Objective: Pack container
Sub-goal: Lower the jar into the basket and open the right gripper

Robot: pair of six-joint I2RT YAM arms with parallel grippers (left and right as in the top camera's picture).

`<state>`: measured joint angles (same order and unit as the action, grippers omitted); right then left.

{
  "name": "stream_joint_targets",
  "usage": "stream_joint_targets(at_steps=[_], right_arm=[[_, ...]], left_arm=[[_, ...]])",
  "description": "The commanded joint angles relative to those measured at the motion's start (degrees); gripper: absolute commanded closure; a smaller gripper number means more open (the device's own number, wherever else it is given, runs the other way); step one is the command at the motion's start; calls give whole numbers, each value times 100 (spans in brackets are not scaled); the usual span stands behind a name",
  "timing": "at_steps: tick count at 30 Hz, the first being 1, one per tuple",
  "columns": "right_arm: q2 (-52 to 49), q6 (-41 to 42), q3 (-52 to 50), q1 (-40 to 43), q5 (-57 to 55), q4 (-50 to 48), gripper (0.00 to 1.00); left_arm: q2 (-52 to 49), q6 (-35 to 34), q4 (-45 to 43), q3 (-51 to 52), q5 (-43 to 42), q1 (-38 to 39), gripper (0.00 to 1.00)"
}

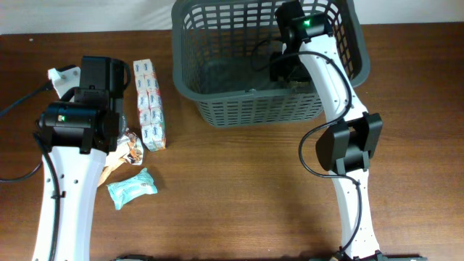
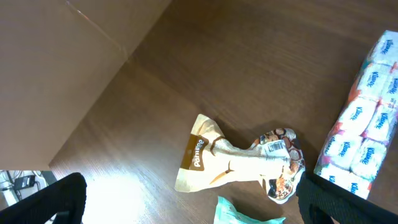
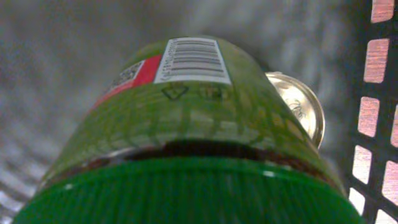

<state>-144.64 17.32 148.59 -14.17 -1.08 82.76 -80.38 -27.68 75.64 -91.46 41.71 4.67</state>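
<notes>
On the wooden table (image 1: 254, 181), the container (image 1: 254, 109) holds a green-capped bottle (image 3: 186, 124) and can (image 3: 301, 109); right tool (image 1: 281, 69) grips the bottle.

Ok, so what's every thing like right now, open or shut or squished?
container, upright, top open.
green bottle, inside container, cap on.
can, inside container, beside bottle.
snack bag, crumpled, on table.
tissue pack, wrapped, flat on table.
teal packet, flat on table.
left gripper, open, over snack bag.
right gripper, in container, closed on green bottle.

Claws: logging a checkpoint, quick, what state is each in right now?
Left claw: open, empty.
Right claw: closed on a green bottle, which fills its camera view.
</notes>
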Motion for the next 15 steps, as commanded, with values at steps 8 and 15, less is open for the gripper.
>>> stream_joint_targets(at_steps=[8, 15], right_arm=[[35, -33, 7, 146, -107, -59, 16], [35, -33, 7, 155, -85, -52, 1]], left_arm=[[-15, 9, -9, -20, -59, -39, 0], [-15, 9, -9, -20, -59, -39, 0]])
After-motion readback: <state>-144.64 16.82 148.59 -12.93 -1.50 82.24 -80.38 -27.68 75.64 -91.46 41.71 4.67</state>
